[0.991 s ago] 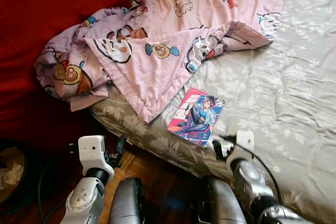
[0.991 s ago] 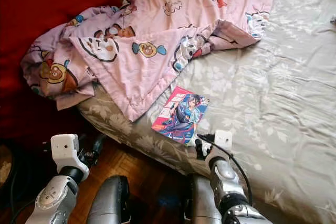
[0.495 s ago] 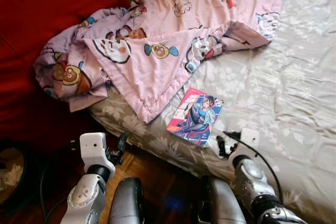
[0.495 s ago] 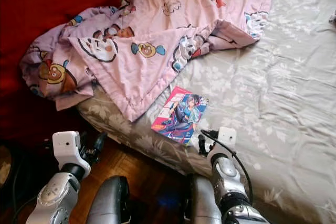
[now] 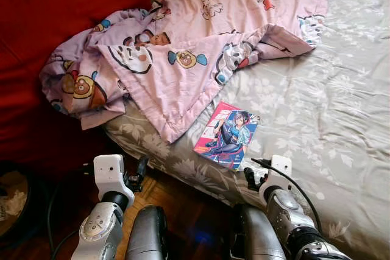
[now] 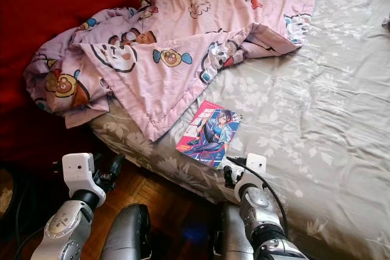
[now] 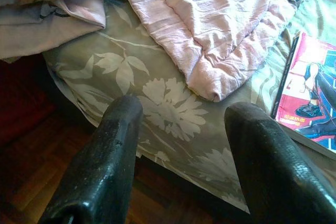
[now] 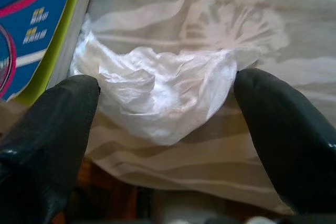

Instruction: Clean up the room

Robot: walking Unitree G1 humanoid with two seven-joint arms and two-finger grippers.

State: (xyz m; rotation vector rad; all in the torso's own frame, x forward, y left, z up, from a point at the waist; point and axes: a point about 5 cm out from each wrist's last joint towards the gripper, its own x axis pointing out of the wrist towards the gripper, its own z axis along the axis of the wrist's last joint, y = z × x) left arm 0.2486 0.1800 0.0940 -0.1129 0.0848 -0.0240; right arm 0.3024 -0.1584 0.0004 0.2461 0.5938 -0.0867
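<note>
The bed [image 5: 317, 108] wears a grey sheet printed with pale leaves and flowers. The blanket [image 5: 183, 35] is pink with cartoon faces in brown, white and blue. The book [image 5: 228, 135] has a pink and blue cover with a drawn figure. A crumpled plastic wrapper [image 8: 163, 95] is white. The floor [image 5: 183, 205] is dark brown wood.

bed sheet [image 5: 341, 89]: matt woven cloth, grey floral print | quilt [image 5: 201, 35]: soft pink cloth, creased, laid beside the book | book [image 5: 228, 135]: glossy printed paper cover | wrapper [image 8: 163, 95]: thin, crinkled, shiny white plastic, beside the book | floor [image 5: 164, 193]: polished dark wood | right pincer fingers [image 8: 283, 140]: black, finely textured, semi-gloss
</note>
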